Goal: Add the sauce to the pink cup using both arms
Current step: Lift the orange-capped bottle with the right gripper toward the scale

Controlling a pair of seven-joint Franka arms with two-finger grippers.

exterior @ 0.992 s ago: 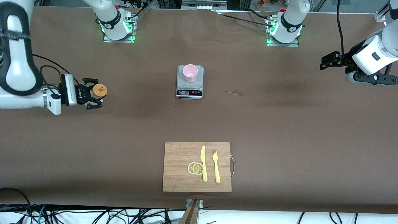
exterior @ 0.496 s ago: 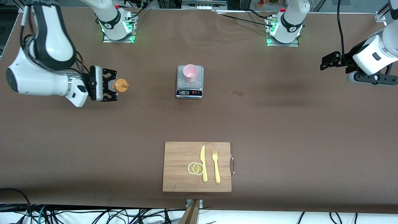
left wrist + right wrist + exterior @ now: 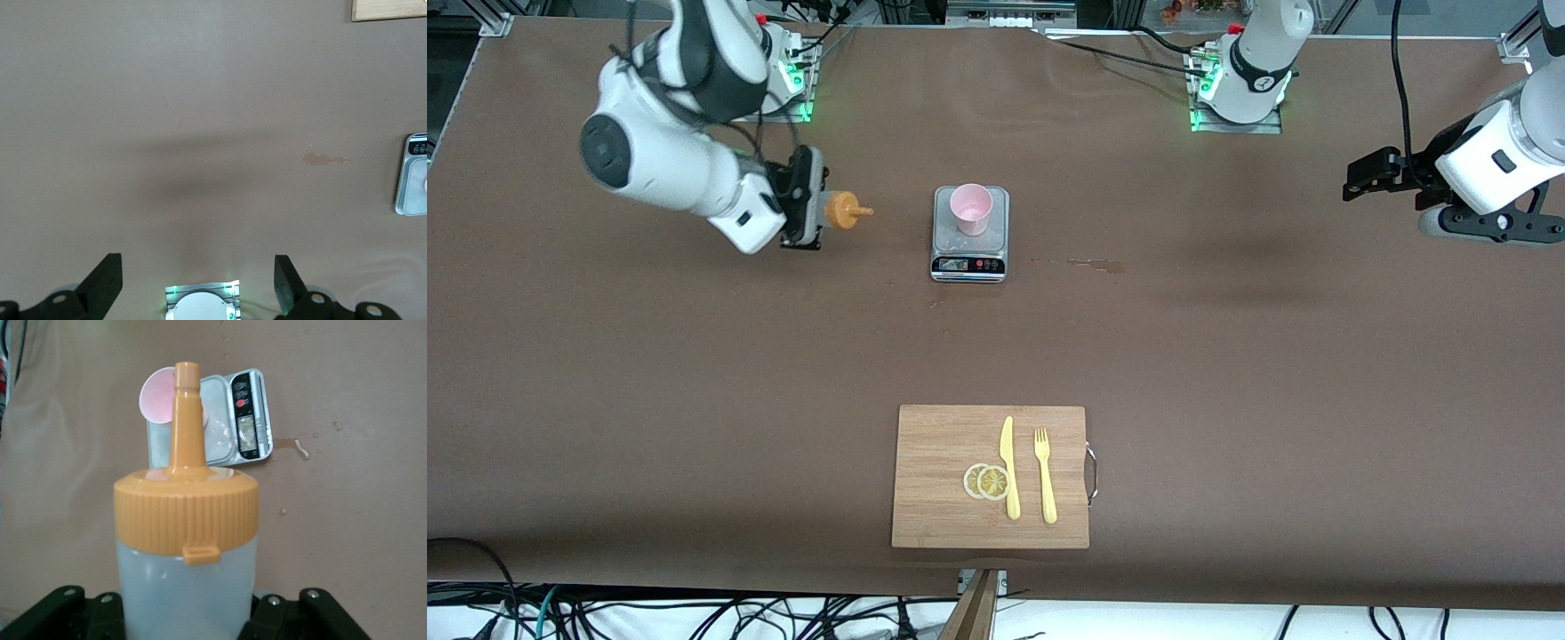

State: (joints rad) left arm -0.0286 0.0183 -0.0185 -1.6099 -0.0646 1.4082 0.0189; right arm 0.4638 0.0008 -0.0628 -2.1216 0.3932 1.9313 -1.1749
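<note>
The right gripper (image 3: 815, 210) has its fingers clamped on the sauce bottle (image 3: 838, 211), which lies tipped sideways in the air, its orange nozzle aimed at three o'clock in the front view, toward the pink cup (image 3: 970, 209). In the right wrist view the bottle (image 3: 186, 547) fills the foreground with the black fingers (image 3: 80, 613) flanking its whitish body, and the nozzle tip lines up against the cup (image 3: 159, 395). A bare strip of brown table (image 3: 694, 373) separates nozzle from cup.

The cup stands upright on the silver scale (image 3: 970, 258), toward its edge away from the front camera, the display edge facing six o'clock.

The left gripper (image 3: 1360, 182) waits high over the bare table at the left arm's end, its fingers (image 3: 103, 283) spread wide with nothing between; its wrist view catches the scale's edge (image 3: 412, 175) and a small stain (image 3: 323, 159).

At six o'clock from the scale, well apart, a wooden cutting board (image 3: 934, 444) lies near the table's edge, carrying a yellow knife (image 3: 1009, 468), yellow fork (image 3: 1045, 476) and two lemon slices (image 3: 986, 481) touching the knife.
</note>
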